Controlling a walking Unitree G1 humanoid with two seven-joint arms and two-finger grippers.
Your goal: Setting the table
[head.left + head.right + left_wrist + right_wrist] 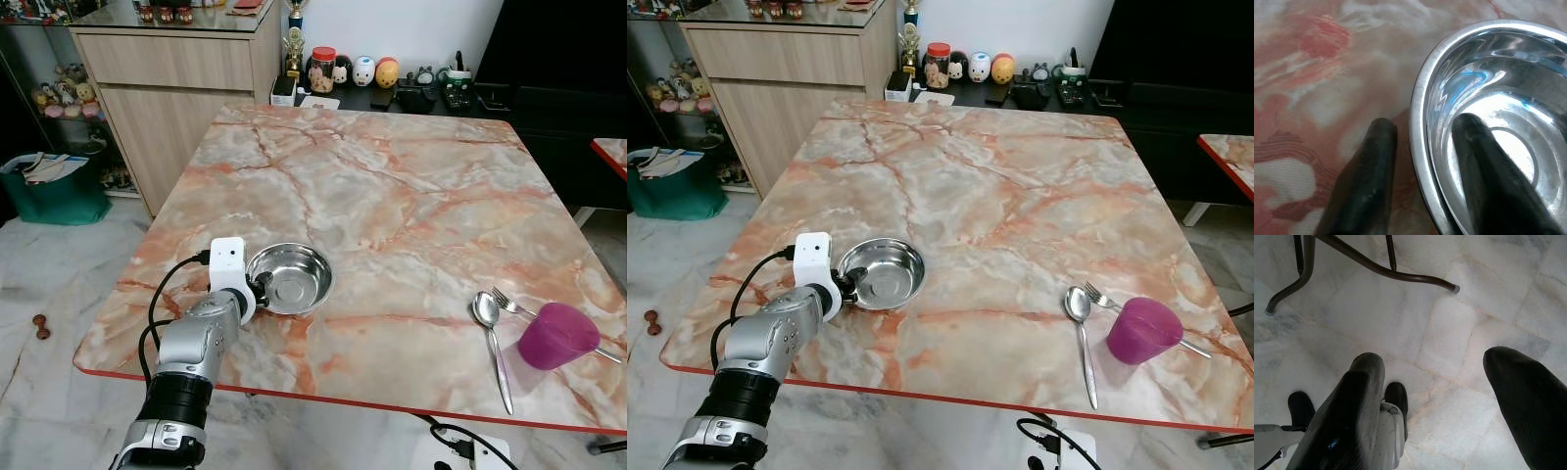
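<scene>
A steel bowl (289, 278) rests on the marble table (392, 186) near its front left corner. My left gripper (263, 287) is at the bowl's left rim. In the left wrist view the left gripper (1425, 121) stands open astride the rim (1418, 122), one finger inside the bowl and one outside on the tabletop. At the front right lie a spoon (490, 328) and a fork (509, 301), beside a purple cup (556, 336) standing upright. My right gripper (1434, 357) hangs open above the white tiled floor, holding nothing.
A wooden cabinet (186, 78) and a green bag (54, 186) stand to the left of the table. Figurines and jars (362, 70) line a low black shelf behind it. Dark chair legs (1376, 264) cross the floor near the right gripper. My right gripper's white camera housing shows under the front edge.
</scene>
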